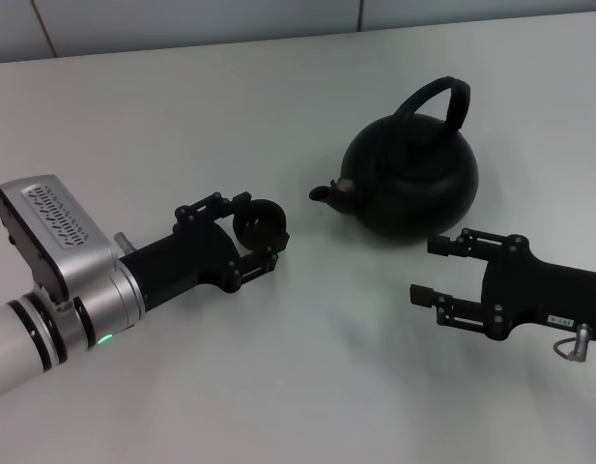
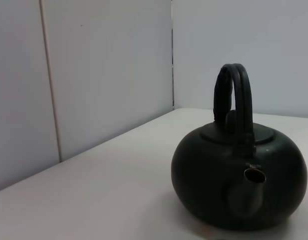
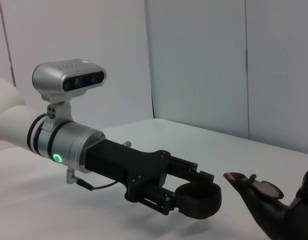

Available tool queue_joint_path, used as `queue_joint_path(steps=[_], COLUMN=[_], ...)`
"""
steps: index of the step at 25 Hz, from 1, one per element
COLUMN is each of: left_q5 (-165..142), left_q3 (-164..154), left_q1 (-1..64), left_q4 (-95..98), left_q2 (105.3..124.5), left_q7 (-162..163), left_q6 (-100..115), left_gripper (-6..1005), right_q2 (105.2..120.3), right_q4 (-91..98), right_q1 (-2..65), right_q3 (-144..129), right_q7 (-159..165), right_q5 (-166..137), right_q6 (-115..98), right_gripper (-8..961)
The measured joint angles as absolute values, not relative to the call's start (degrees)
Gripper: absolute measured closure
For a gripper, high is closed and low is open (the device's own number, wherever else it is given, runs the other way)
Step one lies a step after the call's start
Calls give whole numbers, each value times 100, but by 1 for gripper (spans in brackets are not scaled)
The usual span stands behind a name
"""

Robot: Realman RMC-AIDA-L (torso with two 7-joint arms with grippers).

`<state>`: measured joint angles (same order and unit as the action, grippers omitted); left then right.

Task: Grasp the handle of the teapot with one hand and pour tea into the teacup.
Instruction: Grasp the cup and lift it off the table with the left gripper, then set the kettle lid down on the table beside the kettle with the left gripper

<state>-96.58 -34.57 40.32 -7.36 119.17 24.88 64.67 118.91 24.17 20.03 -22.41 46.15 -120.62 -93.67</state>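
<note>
The matte-black teapot point(image 1: 413, 179) stands on the white table, its arched handle point(image 1: 438, 97) upright and its short spout point(image 1: 326, 191) pointing toward the left gripper. My left gripper point(image 1: 257, 230) is shut on the small dark teacup point(image 1: 261, 220), holding it low just left of the spout. In the right wrist view the teacup point(image 3: 196, 200) sits between the left gripper's fingers point(image 3: 201, 176), close to the spout point(image 3: 253, 187). The left wrist view shows the teapot point(image 2: 238, 190) and its handle point(image 2: 236, 100). My right gripper point(image 1: 425, 271) is open and empty, in front of the teapot, not touching it.
The white table point(image 1: 307, 387) runs back to a pale wall point(image 1: 278, 19). The left arm's silver wrist camera housing point(image 1: 51, 227) sits at the front left.
</note>
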Motion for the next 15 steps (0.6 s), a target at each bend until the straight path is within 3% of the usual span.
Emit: queue_joint_path(steps=[15], left_q5=[-9659], left_q3=[-3148], left_q1=[4104], left_q4=[-1115], left_q2=[11917], left_q7=[1944], left_q6=[5896], left_gripper=[246], right_q2=[11888], right_q4=[2400], right_q1=[2022], right_q3=[-2241], right_q7=[4615], right_q5=[-12058], right_q6=[-9370], right_gripper=[285])
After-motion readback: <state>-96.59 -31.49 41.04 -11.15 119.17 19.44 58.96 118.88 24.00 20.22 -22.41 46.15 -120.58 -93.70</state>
